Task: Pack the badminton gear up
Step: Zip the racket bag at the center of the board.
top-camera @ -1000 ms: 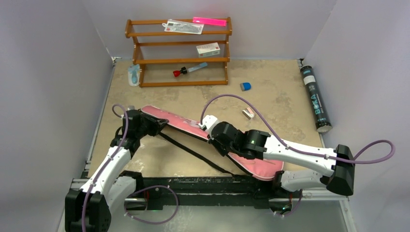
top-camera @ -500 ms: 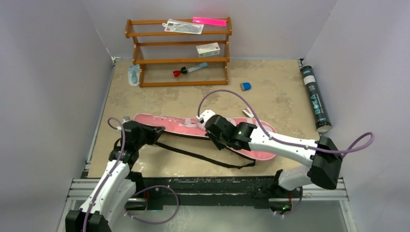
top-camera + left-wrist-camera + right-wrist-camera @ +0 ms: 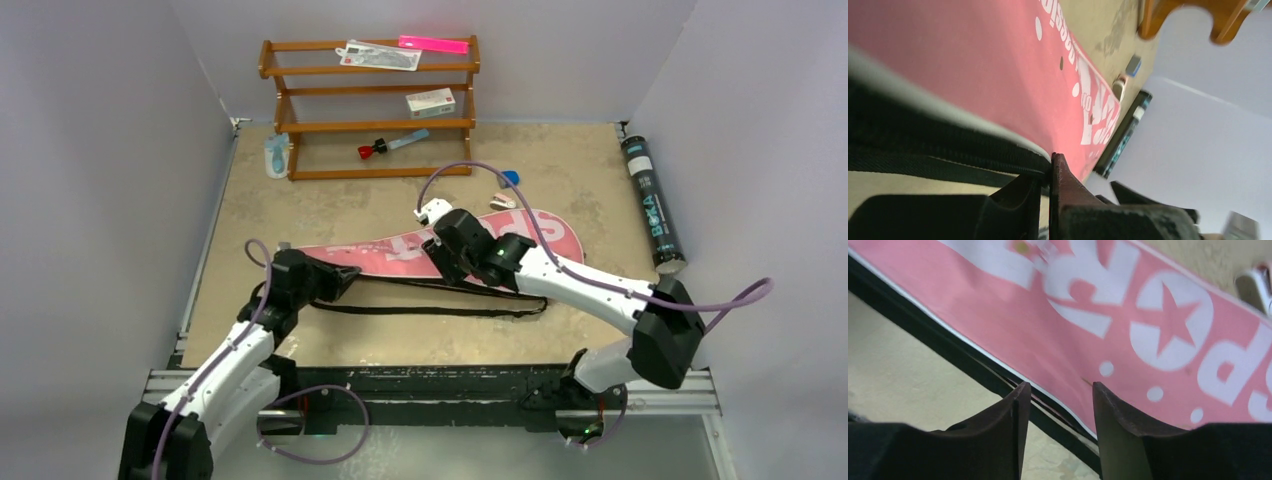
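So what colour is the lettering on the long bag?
White, against the pink bag; it shows best in the right wrist view.

The pink bag (image 3: 385,255) has swung from a slant to lie crosswise, its broad end now out beyond the right gripper (image 3: 1057,387). That gripper's jaws have let go and parted over the bag's black edge. The left gripper (image 3: 1050,161) has tightened on the narrow end.

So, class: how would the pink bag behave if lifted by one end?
Probably floppy: the pink bag lies flat and thin, so it would likely sag. Its loose black strap would probably dangle and snag. It looks light, though its contents are hidden.
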Controlling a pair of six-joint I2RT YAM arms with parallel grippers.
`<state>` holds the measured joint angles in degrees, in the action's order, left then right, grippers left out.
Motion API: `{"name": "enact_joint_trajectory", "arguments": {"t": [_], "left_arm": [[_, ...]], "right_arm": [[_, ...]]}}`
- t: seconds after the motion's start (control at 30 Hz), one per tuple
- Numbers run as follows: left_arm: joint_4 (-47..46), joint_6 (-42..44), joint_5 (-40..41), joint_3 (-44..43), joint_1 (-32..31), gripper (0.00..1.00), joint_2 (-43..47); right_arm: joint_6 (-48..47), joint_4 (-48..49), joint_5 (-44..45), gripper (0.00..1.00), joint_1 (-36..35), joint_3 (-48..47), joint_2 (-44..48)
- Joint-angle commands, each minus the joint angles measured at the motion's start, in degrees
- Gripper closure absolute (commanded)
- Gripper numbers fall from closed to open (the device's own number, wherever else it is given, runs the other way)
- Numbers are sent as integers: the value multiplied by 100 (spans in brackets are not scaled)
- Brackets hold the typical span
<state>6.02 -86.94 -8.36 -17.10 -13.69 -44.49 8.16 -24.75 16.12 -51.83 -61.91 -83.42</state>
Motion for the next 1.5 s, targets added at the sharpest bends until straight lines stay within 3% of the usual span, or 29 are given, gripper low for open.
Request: {"name": "enact_joint_trajectory", "arguments": {"t": [0.0, 0.07, 0.17, 0.3, 0.53, 0.87, 0.93, 1.07, 1.1, 1.2, 1.27, 1.4, 1.47], "left_arm": [[-514, -427, -185, -429, -573, 100, -189], [-443, -566, -148, -509, -624, 100, -314], [-442, -529, -229, -593, -643, 100, -493], [-372, -544, -299, -644, -680, 100, -509], [79, -507, -222, -681, -707, 100, -85], [505, -500, -102, -693, -714, 100, 352], [452, -489, -135, -694, -714, 100, 334], [383, -319, -218, -770, -714, 100, 276], [456, -182, -202, -850, -705, 95, 272], [1208, 297, 185, -1300, -705, 72, 297], [1885, 614, 607, -1653, -705, 64, 353], [2793, 1111, 1301, -2159, -696, 61, 630], [3046, 1242, 1431, -2200, -696, 64, 797]], "right_arm": [[-776, 1329, -555, 43, -506, 330, 713], [-1262, 1641, -375, 31, -1019, 493, 837], [-1716, 1974, 12, 24, -1608, 555, 738], [-2084, 2538, 412, 21, -1851, 616, 400], [-2394, 3726, 228, 23, -1854, 619, -341], [-2646, 4326, 500, 48, -1854, 488, -1122], [-2589, 4326, 591, 60, -1857, 458, -1193], [-2435, 4271, 544, 94, -1835, 475, -1112], [-2406, 4270, 545, 99, -1824, 496, -1067], [-2312, 4253, 517, 100, -1749, 600, -938], [-2254, 4247, 480, 100, -1671, 670, -862], [-2174, 4347, 376, 100, -1517, 866, -682], [-2059, 4369, 295, 100, -1415, 941, -570]]}}
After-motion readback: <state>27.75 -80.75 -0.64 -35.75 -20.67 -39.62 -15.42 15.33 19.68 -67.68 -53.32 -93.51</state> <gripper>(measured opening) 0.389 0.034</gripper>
